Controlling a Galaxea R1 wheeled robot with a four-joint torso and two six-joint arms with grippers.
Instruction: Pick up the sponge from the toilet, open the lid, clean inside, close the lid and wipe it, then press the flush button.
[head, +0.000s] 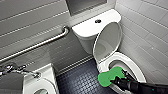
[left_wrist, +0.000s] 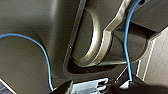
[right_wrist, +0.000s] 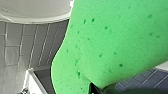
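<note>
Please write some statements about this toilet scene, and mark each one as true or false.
1. The lid is raised. True.
2. The flush button sits on top of the tank. True.
3. The sponge lies on the tank. False: the right claw holds it over the front rim of the toilet.
4. In the head view, the grab bar is on the wall to the right of the toilet. False: it is on the wall to the left.
</note>
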